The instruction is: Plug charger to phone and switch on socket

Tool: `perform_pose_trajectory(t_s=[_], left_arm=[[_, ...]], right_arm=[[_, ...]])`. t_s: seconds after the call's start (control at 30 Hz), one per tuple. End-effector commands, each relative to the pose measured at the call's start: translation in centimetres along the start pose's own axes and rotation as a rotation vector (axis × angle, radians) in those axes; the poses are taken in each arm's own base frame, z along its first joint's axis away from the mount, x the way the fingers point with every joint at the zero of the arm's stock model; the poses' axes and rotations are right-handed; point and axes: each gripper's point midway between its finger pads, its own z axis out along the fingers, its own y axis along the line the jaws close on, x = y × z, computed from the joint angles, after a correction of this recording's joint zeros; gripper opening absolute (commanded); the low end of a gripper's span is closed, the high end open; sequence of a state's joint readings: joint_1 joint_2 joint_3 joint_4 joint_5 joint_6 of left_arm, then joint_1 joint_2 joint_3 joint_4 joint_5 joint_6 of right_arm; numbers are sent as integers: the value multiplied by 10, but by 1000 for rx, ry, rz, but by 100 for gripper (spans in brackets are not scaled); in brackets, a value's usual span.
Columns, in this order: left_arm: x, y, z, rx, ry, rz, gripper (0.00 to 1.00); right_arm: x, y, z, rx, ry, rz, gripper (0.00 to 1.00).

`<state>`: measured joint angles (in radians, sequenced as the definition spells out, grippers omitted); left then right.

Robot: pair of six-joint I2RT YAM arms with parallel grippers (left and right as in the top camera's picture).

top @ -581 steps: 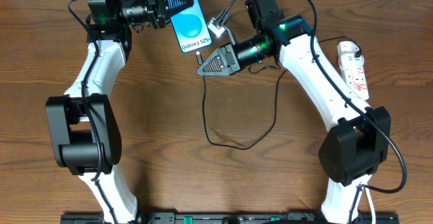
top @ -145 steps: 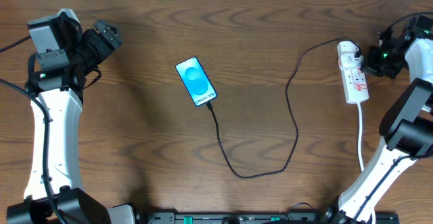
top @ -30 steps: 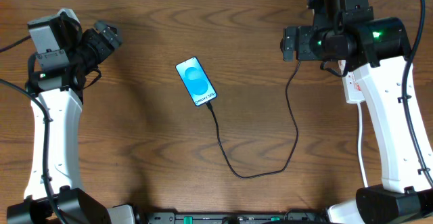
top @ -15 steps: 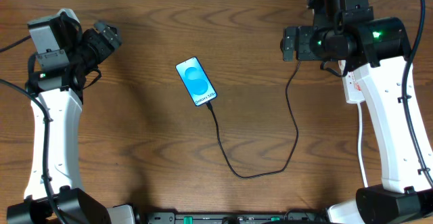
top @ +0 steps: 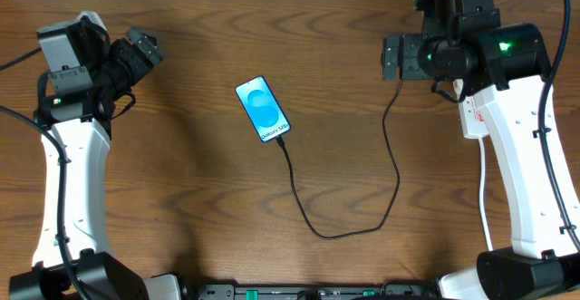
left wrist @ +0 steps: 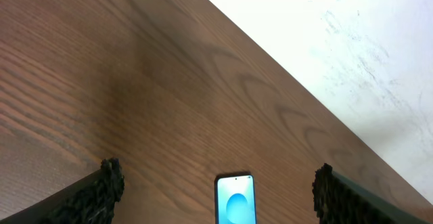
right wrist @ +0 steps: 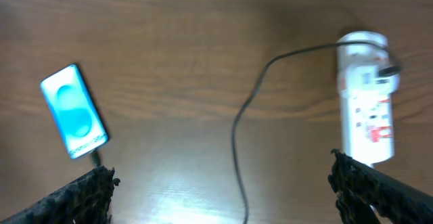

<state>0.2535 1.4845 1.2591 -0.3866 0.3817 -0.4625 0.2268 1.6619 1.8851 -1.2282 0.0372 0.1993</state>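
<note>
The dark brown wooden table [top: 199,209] looks almost as it did a second ago; the changes lie further back. The white-and-black right arm [top: 517,155], which was out at the table's right edge by the socket's end a few seconds ago, has swung in above it and is now nearly still, edging only slightly right. The matching left arm [top: 72,164] stays parked at the far left corner. The socket [right wrist: 365,109], a narrow white power strip with red markings, lies near the right edge, mostly hidden under the right arm from overhead; its switch is too blurred to read. The phone [top: 263,109], a small rectangle with a bright blue screen, lies mid-table, well apart from both arms. The charger [top: 396,169], a long thin black cable, loops from the socket to the phone, its plug tip [top: 283,140] at the phone's lower edge, so the plugging step looks done. The right gripper [right wrist: 222,167] and left gripper [left wrist: 218,170] are spread wide, holding nothing.
</note>
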Motion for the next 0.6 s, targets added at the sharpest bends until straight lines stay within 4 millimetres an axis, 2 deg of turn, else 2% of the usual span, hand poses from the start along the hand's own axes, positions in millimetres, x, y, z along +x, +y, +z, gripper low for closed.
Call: perform_pose_trajectory(t_s=[0.0, 0.17, 0.27, 0.43, 0.57], left_arm=[[-4, 1, -2, -10, -13, 21, 91], [-4, 1, -2, -10, -13, 21, 91], [-4, 1, -2, -10, -13, 21, 91], [-4, 1, -2, -10, -13, 21, 91], [-4, 1, -2, -10, -13, 21, 91]], right_arm=[[-14, -15, -4, 96, -66, -43, 99], [-24, -22, -22, 110, -168, -170, 99], [-20, -32, -38, 124, -237, -211, 99], [2, -53, -58, 155, -337, -199, 99], [36, -72, -74, 194, -449, -206, 99]])
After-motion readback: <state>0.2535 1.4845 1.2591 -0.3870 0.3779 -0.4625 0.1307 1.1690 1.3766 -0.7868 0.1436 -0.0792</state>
